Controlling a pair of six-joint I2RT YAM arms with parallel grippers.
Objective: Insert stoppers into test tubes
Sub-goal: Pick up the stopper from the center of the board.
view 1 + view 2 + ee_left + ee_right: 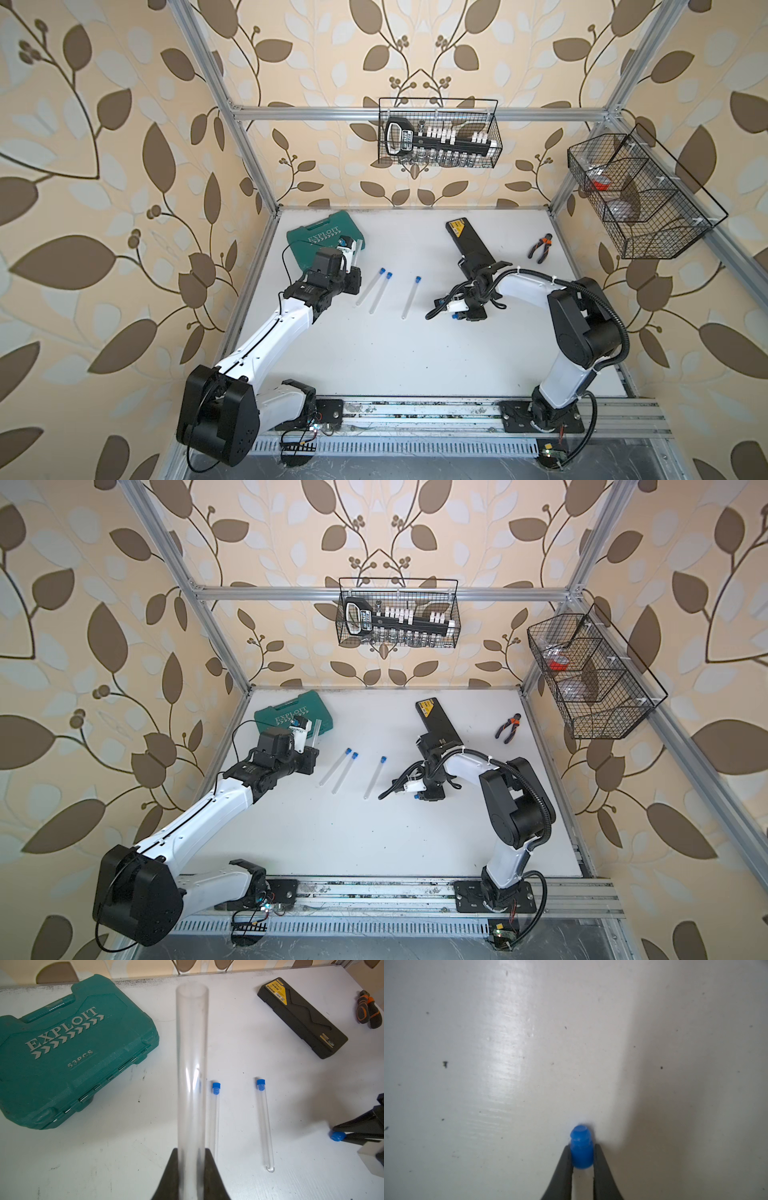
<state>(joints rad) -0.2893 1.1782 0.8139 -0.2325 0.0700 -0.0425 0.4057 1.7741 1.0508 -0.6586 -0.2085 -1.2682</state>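
Three tubes [410,299] lie stoppered — left hand [192,1153] clamps the open fourth tube [192,1053], right hand [581,1153] pinches the last stopper [580,1136].

Left hand [192,1152] raised and clamped, right hand [582,1147] low and pinched

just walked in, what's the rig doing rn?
Stoppering test tubes. The left end effector is shut on an open tube, with nothing in its mouth. The right end effector pinches a blue stopper low at the table, not yet brought to that tube. Three stoppered tubes lie between the arms, so this looks like the last one.
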